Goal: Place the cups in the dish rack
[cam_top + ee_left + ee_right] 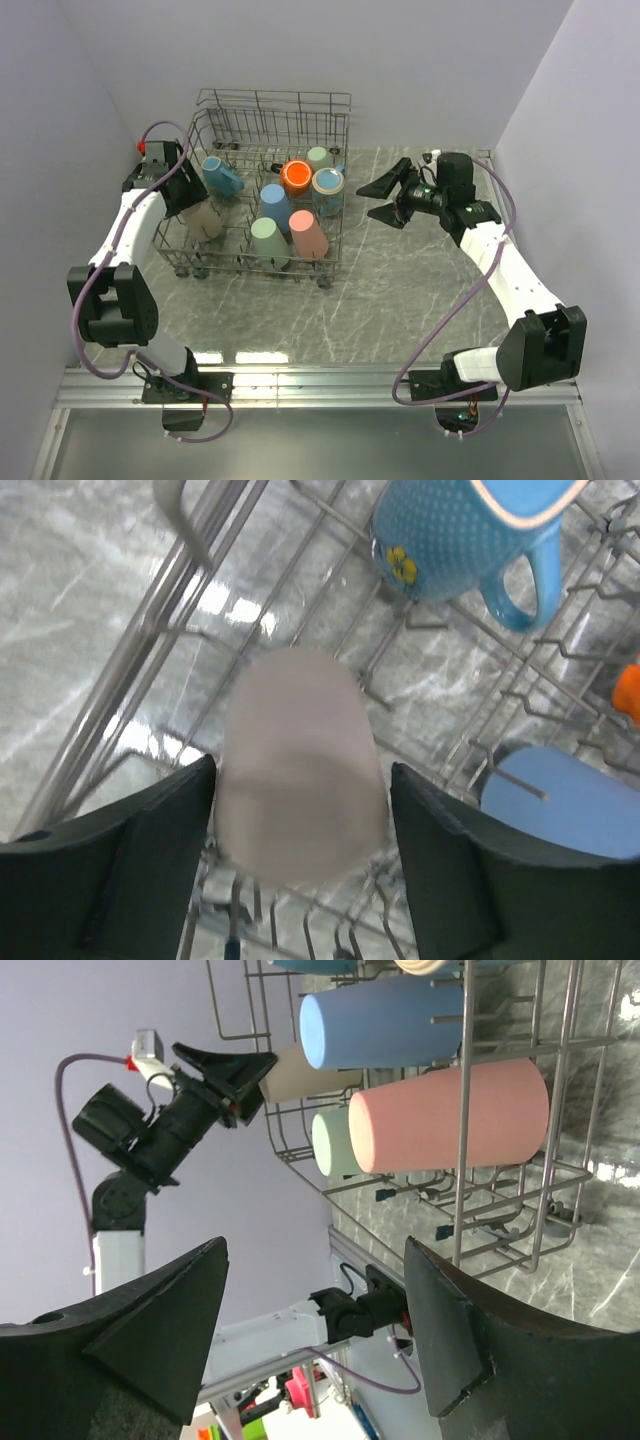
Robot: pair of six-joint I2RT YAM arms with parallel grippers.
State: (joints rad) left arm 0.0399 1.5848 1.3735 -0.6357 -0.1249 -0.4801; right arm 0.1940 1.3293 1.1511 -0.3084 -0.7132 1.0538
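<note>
"One beige cup [300,750] stands at the dish rack [275,93] left edge, your left gripper [302,780] flanking it. Whether it's gripped or freed, I can't tell."
"Spread wide, then lift straight up. Your right gripper [366,201] gapes empty."

There is one dish rack [275,93], and eight cups sit in it. Three are blue: a plain blue cup [275,205], a blue mug [222,176] and a second blue mug [328,190]. Two are pale green: a green cup [268,240] and a second green cup [319,157]. There is one pink cup [307,236], one orange cup [296,177] and one beige cup [205,220]. Two grippers show, the left gripper [302,768] and the right gripper [367,200]. Only the beige cup stands between jaws, the left ones.
</note>
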